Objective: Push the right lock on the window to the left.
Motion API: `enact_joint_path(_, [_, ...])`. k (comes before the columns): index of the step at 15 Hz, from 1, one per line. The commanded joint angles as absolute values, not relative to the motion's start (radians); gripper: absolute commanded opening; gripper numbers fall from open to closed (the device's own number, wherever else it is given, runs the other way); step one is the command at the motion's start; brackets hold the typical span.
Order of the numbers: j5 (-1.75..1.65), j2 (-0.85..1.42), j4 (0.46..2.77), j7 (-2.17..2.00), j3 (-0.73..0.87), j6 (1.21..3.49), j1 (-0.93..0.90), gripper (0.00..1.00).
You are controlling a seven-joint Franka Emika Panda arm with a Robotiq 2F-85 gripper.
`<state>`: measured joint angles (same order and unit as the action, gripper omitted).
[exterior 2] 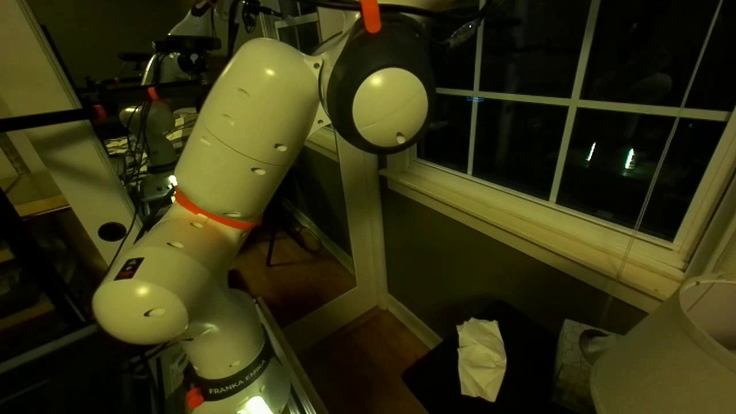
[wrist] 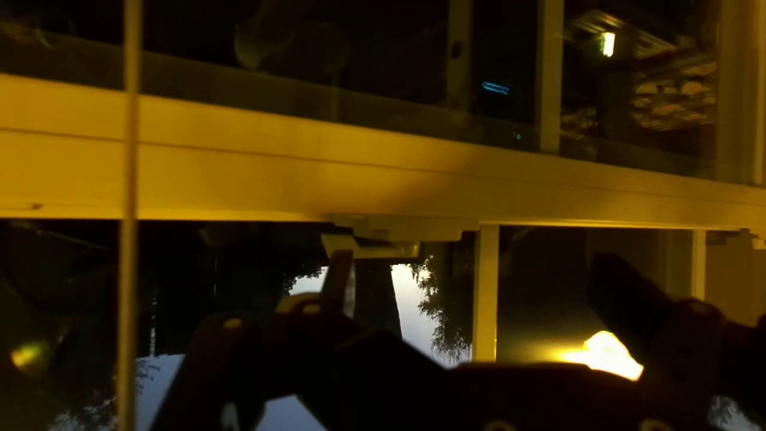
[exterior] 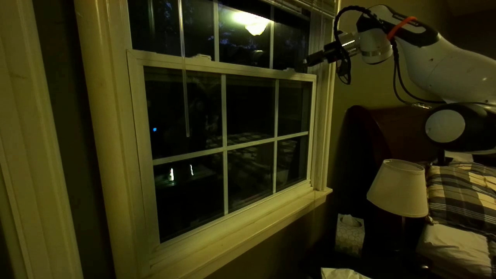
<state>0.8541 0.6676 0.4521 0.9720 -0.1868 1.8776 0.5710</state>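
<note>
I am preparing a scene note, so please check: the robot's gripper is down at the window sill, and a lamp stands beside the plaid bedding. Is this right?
The gripper is not down at the window sill: an exterior view shows it high up, by the right lock on the middle rail. The lamp does stand beside the plaid bedding.
</note>
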Motion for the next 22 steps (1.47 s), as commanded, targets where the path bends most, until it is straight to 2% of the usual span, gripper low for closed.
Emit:
enact_joint_path(1, [0.858,0.673,0.448,1.04,-0.206,1.868,0.583,1.0])
enact_joint_path(14, [0.885,0.719,0.443,1.17,-0.239,2.034,0.556,1.0])
enact_joint_path(22, [0.891,0.729,0.449,1.178,-0.268,1.948,0.55,1.0])
